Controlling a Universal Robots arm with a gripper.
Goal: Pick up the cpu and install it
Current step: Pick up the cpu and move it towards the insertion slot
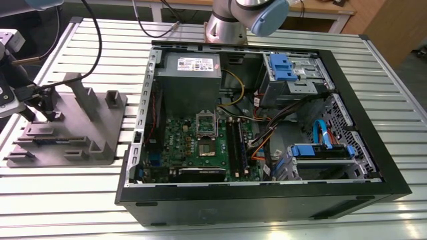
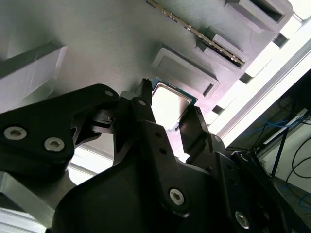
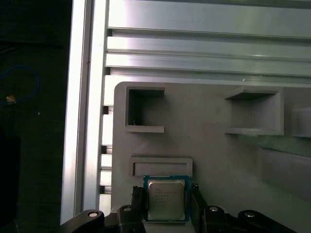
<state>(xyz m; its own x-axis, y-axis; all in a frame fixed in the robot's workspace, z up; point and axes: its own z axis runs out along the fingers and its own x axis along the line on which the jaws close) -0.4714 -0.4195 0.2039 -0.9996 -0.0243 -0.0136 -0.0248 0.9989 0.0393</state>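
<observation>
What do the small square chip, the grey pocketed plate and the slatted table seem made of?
Small square cpu: silvery metal lid, bright glare, on a green board edge. Grey fixture plate: probably matte plastic, dull and even. Slatted table: likely aluminium, brushed sheen.

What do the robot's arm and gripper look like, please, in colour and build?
The arm is a silvery-grey metal tube with a pale blue cap at its joint, and black cables loop nearby. The gripper is matte black, built of angular linked plates joined by silver socket-head screws.
</observation>
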